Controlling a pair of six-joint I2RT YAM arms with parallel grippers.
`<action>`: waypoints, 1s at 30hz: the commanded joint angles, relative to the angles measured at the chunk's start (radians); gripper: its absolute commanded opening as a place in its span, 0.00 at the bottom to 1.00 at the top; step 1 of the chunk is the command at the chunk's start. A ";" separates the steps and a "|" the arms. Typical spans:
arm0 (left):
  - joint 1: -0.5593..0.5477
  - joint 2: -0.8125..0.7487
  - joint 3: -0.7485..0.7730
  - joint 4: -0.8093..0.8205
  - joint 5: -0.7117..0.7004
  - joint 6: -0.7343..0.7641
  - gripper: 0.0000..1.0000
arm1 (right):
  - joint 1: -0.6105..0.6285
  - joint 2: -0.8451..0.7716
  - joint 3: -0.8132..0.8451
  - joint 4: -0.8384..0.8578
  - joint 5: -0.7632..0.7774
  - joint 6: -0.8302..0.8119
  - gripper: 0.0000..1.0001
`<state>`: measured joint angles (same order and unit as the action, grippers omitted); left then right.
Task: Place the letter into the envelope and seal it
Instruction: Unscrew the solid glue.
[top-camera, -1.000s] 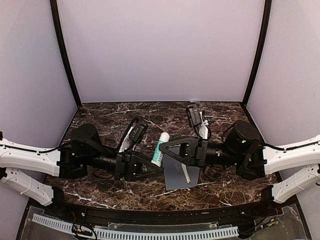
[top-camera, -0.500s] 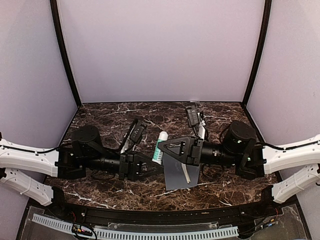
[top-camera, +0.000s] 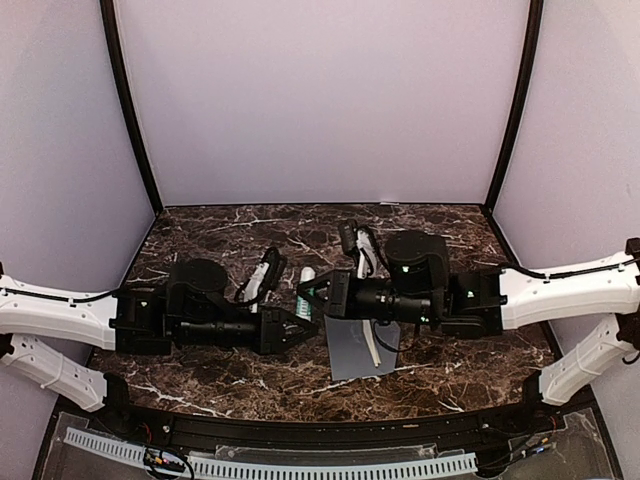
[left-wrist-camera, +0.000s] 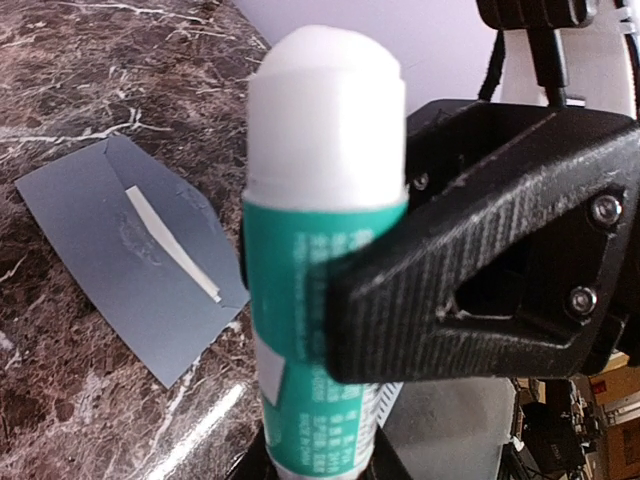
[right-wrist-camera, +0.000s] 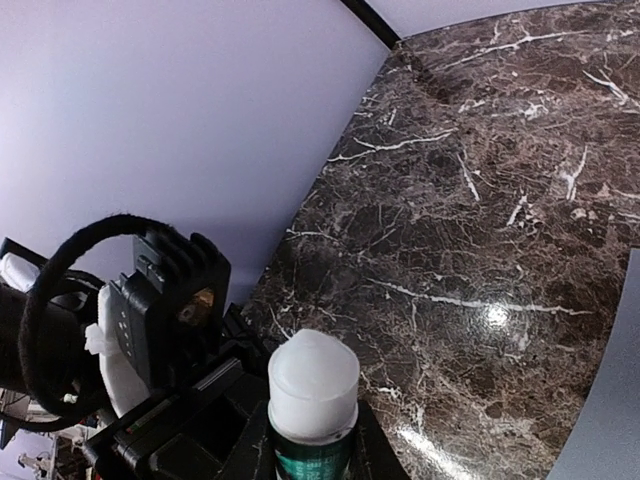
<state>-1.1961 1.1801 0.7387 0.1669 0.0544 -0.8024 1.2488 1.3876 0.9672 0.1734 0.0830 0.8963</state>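
Observation:
A teal glue stick (top-camera: 305, 296) with a white cap (left-wrist-camera: 325, 110) is held upright between the two arms at mid table. My left gripper (top-camera: 303, 322) is shut on its lower body (left-wrist-camera: 320, 440). My right gripper (top-camera: 306, 292) is shut on it higher up, just under the cap (right-wrist-camera: 312, 385), and one of its black fingers (left-wrist-camera: 480, 260) crosses the tube. The slate-grey envelope (top-camera: 360, 348) lies flat on the marble to the right of the stick, a white strip (left-wrist-camera: 170, 243) across it; its edge also shows (right-wrist-camera: 612, 400). The letter is out of view.
The dark marble table (top-camera: 240, 235) is enclosed by lilac walls with black corner posts (top-camera: 130, 110). A black rail and a perforated white strip (top-camera: 270, 465) run along the near edge. Cables loop over both wrists.
My right arm has swung left and back, and its jaws have closed on the glue stick. The stick and my left gripper have shifted slightly left. The envelope has stayed put.

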 joint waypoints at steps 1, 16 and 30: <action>0.013 -0.001 0.033 -0.079 -0.193 -0.042 0.00 | 0.054 0.027 0.061 -0.144 0.022 0.054 0.00; 0.013 -0.031 -0.032 0.155 -0.004 -0.009 0.00 | 0.058 -0.142 -0.066 0.046 -0.031 0.009 0.62; 0.013 -0.092 -0.103 0.445 0.259 0.033 0.00 | 0.006 -0.256 -0.242 0.350 -0.121 -0.010 0.79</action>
<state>-1.1812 1.1290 0.6491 0.5373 0.2375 -0.7921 1.2911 1.1393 0.7605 0.3843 0.0280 0.8749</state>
